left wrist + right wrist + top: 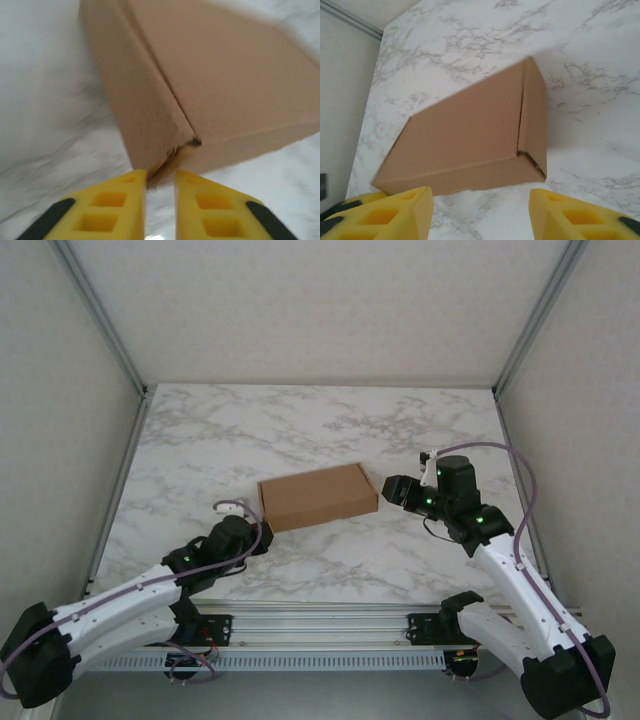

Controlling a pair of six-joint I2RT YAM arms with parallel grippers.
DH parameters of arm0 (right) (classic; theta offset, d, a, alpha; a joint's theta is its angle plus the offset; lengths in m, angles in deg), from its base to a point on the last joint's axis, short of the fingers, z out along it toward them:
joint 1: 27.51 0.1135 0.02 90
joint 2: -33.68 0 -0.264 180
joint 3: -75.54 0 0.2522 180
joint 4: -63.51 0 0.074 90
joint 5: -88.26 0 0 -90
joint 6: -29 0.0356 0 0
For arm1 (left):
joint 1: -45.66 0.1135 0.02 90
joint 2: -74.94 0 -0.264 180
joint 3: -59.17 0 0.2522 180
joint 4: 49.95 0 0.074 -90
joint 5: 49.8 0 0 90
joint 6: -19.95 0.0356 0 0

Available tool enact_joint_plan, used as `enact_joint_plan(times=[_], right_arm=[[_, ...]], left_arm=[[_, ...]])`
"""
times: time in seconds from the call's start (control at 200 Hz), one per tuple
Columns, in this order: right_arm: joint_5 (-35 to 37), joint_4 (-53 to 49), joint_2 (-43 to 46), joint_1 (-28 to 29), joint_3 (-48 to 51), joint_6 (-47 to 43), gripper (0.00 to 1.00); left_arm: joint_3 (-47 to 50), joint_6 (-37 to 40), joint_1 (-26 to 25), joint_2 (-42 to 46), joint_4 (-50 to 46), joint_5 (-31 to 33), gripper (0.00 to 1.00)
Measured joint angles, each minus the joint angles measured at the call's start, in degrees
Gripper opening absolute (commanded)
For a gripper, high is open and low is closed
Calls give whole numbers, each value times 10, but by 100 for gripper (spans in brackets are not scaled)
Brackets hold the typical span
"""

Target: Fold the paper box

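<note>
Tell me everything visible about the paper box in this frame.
The paper box is plain brown unprinted cardboard, folded shut into a shallow rectangle, lying flat and slightly skewed on the marble table. Its near left corner seam gapes a little. The left hand sits at that corner, contact unclear; the right hand, open, stands off its right end.
</note>
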Motion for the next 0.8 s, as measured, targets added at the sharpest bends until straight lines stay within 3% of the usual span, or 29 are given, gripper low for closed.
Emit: enact_joint_plan(times=[0.135, 0.426, 0.506, 0.676, 0.796], right_arm=[[15, -3, -15, 0, 1, -1, 55], [18, -18, -204, 0, -32, -25, 61], [14, -10, -253, 0, -52, -29, 63], [8, 7, -346, 0, -109, -33, 63], [5, 23, -407, 2, -143, -35, 62]], left_arm=[[22, -7, 0, -19, -29, 10, 49], [-44, 34, 14, -32, -19, 23, 63], [-62, 42, 44, -27, -9, 18, 65], [-63, 42, 159, -51, 19, -33, 63], [-52, 39, 195, -95, 59, -71, 61]])
